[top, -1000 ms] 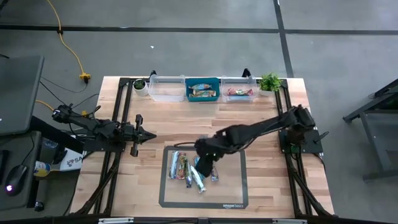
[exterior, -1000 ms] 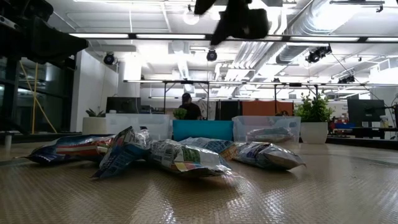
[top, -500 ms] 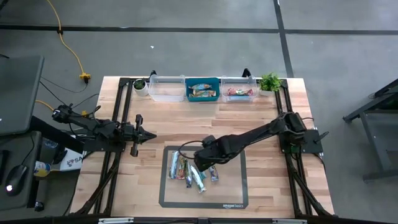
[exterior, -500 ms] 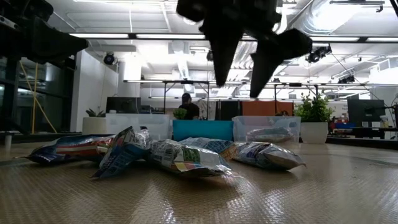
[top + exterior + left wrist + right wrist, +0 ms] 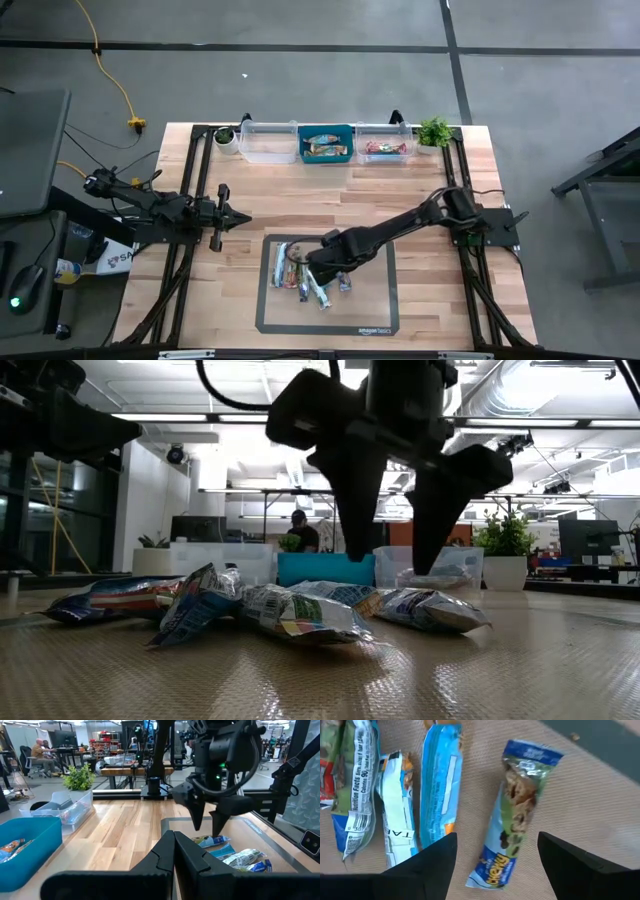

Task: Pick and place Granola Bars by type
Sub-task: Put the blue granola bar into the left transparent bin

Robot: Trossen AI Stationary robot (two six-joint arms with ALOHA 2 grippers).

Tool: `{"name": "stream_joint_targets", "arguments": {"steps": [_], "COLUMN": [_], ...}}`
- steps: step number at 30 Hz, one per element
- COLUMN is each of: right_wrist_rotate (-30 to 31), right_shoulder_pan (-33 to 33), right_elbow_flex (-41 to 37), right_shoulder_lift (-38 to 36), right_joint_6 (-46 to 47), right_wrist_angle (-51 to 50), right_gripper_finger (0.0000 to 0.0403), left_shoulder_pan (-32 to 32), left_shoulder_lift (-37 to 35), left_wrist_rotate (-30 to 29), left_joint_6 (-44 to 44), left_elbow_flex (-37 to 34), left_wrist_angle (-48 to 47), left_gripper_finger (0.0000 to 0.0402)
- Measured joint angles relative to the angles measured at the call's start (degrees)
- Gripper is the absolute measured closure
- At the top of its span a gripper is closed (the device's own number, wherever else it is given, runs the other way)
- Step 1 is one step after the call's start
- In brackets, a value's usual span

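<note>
Several granola bars (image 5: 303,274) lie in a loose pile on a tan mat (image 5: 375,300) near the table's front; they also show in the low view (image 5: 290,612). My right gripper (image 5: 318,266) is open and hovers just above the pile. In the right wrist view its fingers (image 5: 432,862) stand on either side of a blue-green bar (image 5: 517,810) that lies flat on the mat, apart from it. In the low view the fingertips (image 5: 357,555) hang just above the wrappers. My left gripper (image 5: 240,215) is shut and empty over the table's left part.
Three bins stand at the far edge: a clear one (image 5: 268,142), a blue one (image 5: 326,144) holding bars, and a clear one (image 5: 386,143) holding bars. Small plants (image 5: 434,131) (image 5: 225,135) flank them. A teal bar (image 5: 440,785) lies next to the blue-green one.
My right gripper has come down toward the pile of bars and moved a little toward the table's right and near edges. It stays open. The bars have not moved.
</note>
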Motion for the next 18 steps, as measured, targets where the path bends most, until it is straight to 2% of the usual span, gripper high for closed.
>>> {"name": "stream_joint_targets", "arguments": {"steps": [12, 18], "right_wrist_rotate": [-0.82, 1.09], "right_shoulder_pan": [0.54, 0.52], "right_elbow_flex": [0.0, 0.0], "right_shoulder_lift": [3.29, 3.32], "right_joint_6": [1.11, 1.66], "right_wrist_angle": [0.54, -0.39], "right_gripper_finger": [0.0141, 0.0141], "left_shoulder_pan": [0.0, 0.0], "left_shoulder_lift": [0.0, -0.02], "left_wrist_rotate": [0.0, 0.0], "left_joint_6": [0.0, 0.0], "left_elbow_flex": [0.01, 0.0], "left_wrist_angle": [-0.02, -0.02], "left_gripper_finger": [0.04, 0.04]}}
